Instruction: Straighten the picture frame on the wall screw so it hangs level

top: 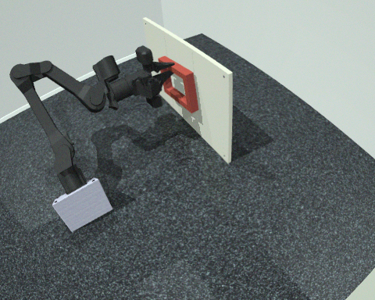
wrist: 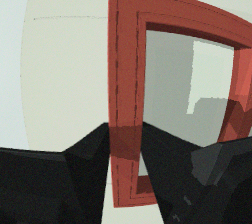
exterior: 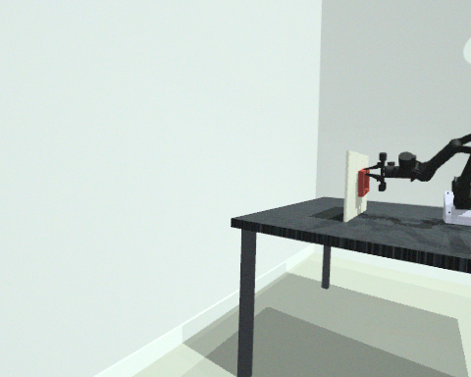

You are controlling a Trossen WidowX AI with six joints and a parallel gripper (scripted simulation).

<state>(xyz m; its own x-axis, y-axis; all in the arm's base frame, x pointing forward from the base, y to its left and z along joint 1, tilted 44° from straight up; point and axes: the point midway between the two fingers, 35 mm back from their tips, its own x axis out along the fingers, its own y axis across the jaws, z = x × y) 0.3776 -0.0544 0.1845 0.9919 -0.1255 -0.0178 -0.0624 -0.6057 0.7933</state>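
Top view — red frame [top: 191, 93] [exterior: 361, 184] [wrist: 127, 75] faces arm [top: 43, 110] [exterior: 441, 161]; tool [top: 173, 68] [exterior: 368, 172] [wrist: 124, 127] clamped — long axis unclear.

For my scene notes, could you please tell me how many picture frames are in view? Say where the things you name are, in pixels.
1: the red frame [top: 191, 93] [exterior: 361, 184] [wrist: 126, 75], in front of the pale board [top: 216, 108] [exterior: 353, 186] [wrist: 66, 75], in the gripper [top: 173, 68] [exterior: 368, 172] [wrist: 124, 127]. The board could hide others.

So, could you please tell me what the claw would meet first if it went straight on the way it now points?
Most likely the pale upright board, with the red frame carried along in the claw; the remaining gap is hard to judge.
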